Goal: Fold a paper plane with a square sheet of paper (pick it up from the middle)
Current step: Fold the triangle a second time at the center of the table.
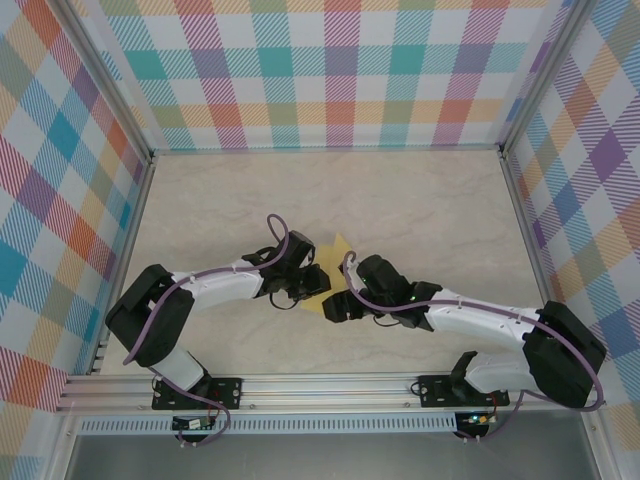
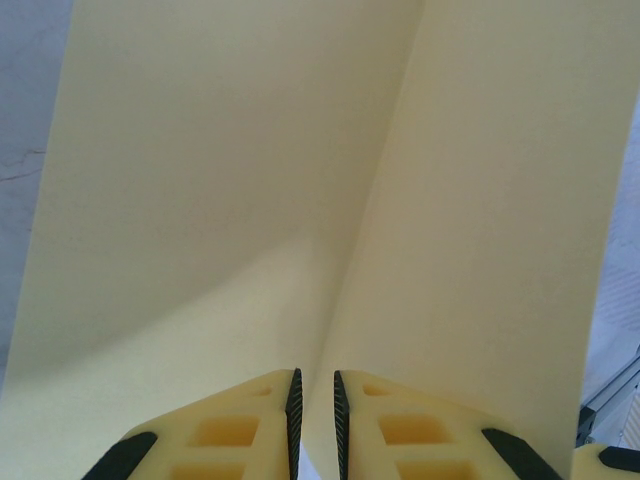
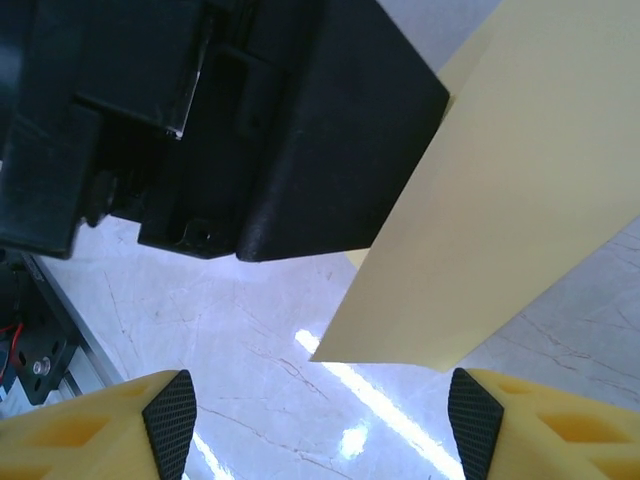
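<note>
One centre crease shows in the square sheet of paper (image 2: 250, 180), held up between the arms with the left gripper (image 2: 315, 385) pinched shut on the fold. The right gripper (image 3: 320, 410) has its fingers apart and empty, so most of the folding seems left to do.

Yellow paper (image 2: 200, 200), centre-creased (apparently lifted off table)

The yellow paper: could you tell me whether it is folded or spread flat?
Folded: the yellow paper shows a crease running up from the left gripper, two panels meeting at an angle.
</note>
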You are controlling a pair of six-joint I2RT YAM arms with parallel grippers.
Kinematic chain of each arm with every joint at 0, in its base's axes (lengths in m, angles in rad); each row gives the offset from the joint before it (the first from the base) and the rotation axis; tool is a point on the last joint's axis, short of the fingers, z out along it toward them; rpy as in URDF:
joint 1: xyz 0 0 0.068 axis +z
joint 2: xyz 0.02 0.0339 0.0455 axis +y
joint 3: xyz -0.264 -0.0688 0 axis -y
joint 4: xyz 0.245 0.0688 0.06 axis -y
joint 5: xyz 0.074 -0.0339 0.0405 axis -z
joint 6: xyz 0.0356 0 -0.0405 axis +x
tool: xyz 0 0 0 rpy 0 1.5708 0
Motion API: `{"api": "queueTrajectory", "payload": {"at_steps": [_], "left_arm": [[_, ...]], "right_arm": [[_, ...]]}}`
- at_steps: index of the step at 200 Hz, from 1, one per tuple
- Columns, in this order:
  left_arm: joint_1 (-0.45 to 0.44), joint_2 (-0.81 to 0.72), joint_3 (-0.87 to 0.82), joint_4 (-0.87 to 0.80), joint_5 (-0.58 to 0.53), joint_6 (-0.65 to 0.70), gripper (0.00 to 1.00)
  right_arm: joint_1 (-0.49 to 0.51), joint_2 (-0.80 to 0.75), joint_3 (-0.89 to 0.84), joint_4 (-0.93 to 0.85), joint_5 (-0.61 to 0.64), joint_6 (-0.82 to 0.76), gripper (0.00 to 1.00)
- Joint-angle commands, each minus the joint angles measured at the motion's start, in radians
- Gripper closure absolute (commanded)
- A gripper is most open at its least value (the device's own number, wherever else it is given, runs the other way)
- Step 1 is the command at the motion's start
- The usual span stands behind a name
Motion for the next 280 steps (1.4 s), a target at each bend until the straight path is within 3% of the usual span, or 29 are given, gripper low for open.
{"api": "queueTrajectory", "payload": {"at_steps": [1,36,63,126,219,244,280], "left_arm": [[0.013,-0.002,0.025,-0.002,0.015,-0.010,0.82],[0.014,-0.010,0.023,-0.001,0.008,-0.013,0.82],[0.013,-0.014,0.015,0.018,0.012,-0.027,0.82],[0.015,-0.020,0.012,-0.003,0.007,-0.014,0.82],[0.015,-0.028,0.010,-0.031,-0.020,-0.005,0.82],[0.016,-0.052,-0.005,-0.070,-0.068,-0.003,0.82],[0.014,-0.061,-0.034,-0.098,-0.094,0.013,0.81]], "right_arm": [[0.022,-0.007,0.053,-0.015,0.040,-0.006,0.28],[0.025,0.071,0.083,-0.013,0.073,-0.026,0.29],[0.040,0.131,0.121,-0.029,0.115,-0.031,0.35],[0.040,0.079,0.088,-0.046,0.171,-0.028,0.70],[0.032,0.090,0.110,-0.088,0.173,-0.034,0.94],[-0.012,0.097,0.109,-0.081,0.113,-0.024,0.94],[-0.104,0.162,0.134,-0.073,-0.077,-0.048,0.93]]}}
